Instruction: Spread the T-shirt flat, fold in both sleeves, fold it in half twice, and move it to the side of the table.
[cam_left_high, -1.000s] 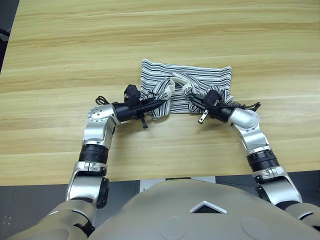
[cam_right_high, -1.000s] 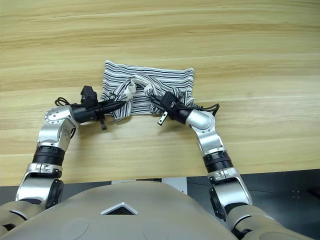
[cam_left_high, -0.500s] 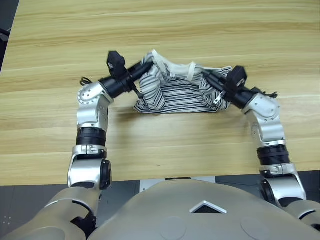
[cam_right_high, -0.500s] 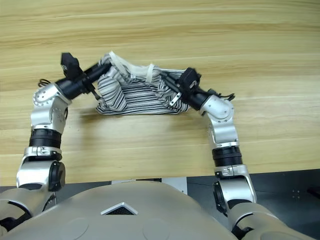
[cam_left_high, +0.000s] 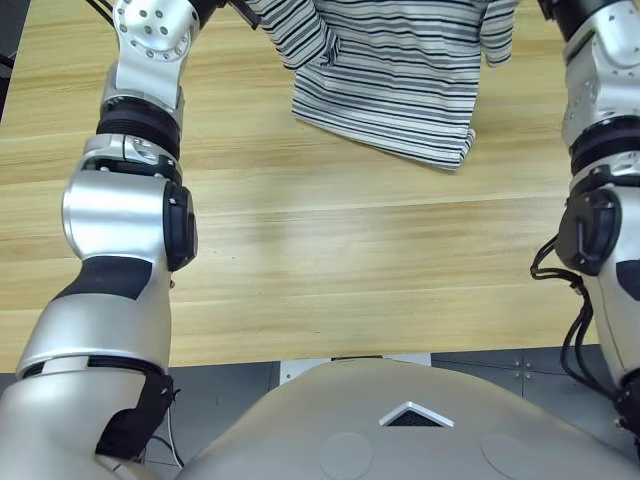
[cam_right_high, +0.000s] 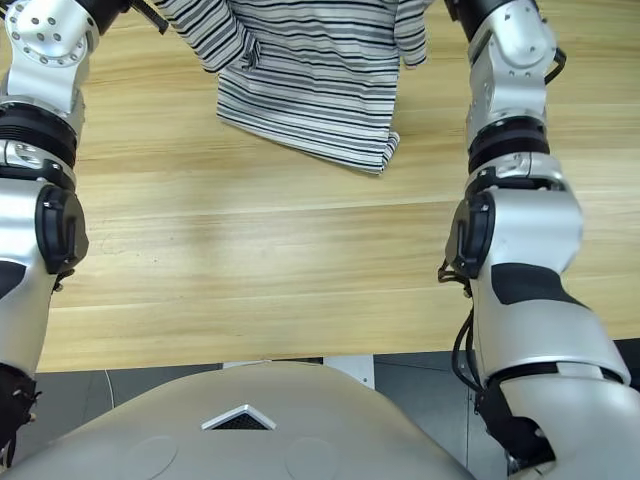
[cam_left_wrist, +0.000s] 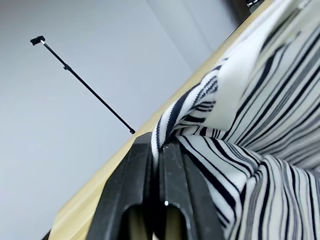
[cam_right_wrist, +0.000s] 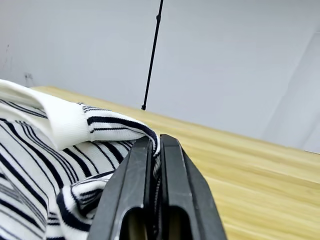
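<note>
Two pincers share this load, so the spread has to come down evenly. Nearest the robot, the wooden table (cam_left_high: 330, 270) lies well below both of them. Beyond it, the T-shirt (cam_left_high: 400, 80) hangs under the pincers. Its hem (cam_left_high: 400, 140) sits on or just above the wood, I cannot tell which, and slants so that the corner below the right pincer (cam_right_wrist: 156, 142) comes closer to the robot. One sleeve (cam_left_high: 295, 35) droops beneath the left pincer (cam_left_wrist: 159, 150), and the other sleeve (cam_left_high: 497, 35) droops beneath the right one. Farthest and highest, the left pincer is clamped on a fold of striped cloth beside a white band (cam_left_wrist: 240, 75). The right pincer is likewise closed on a striped edge of the shirt.

The step in hand looks like the spreading. Hold both clamps firm, level with each other and well apart, so the cloth between them is taut. Square the slanted hem first. Then draw away from it while lowering, so the body rolls down without bunching. Watch that neither sleeve tucks underneath. Let go only once the held edge lies on the wood.
</note>
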